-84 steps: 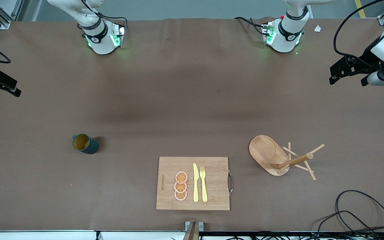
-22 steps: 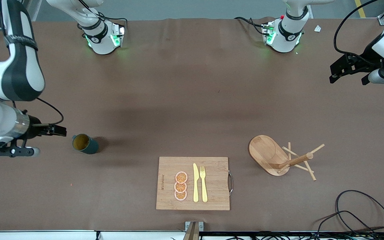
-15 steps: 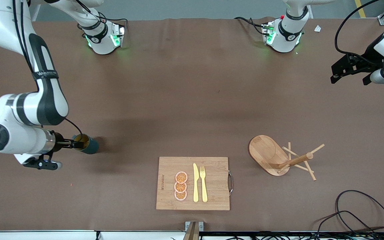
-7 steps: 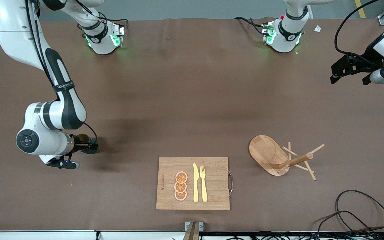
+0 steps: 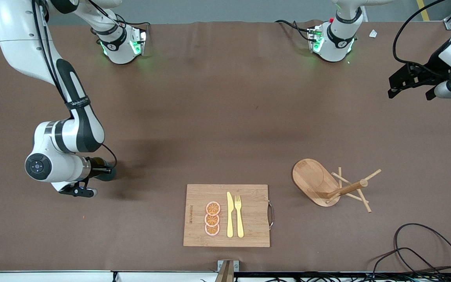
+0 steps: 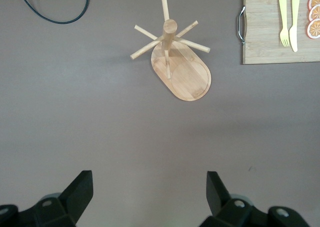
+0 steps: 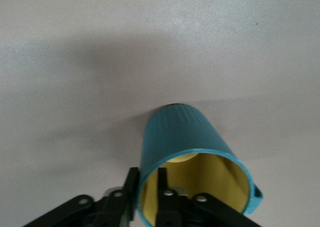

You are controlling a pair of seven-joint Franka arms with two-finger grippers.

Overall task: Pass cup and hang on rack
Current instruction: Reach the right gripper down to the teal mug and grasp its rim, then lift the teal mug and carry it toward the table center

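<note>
No lettering is legible; the cutting board bears an unreadable mark.

Mostly hidden in the front view under the right gripper: the cup, only a dark sliver showing; cut off at the right wrist view's edge, the mug's rim; cropped at the front view's edge, the left gripper.

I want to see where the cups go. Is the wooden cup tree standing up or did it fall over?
Standing up. In the left wrist view the rack has its oval base flat on the table, its post rising from it and its pegs spread out, none touching the table.
</note>
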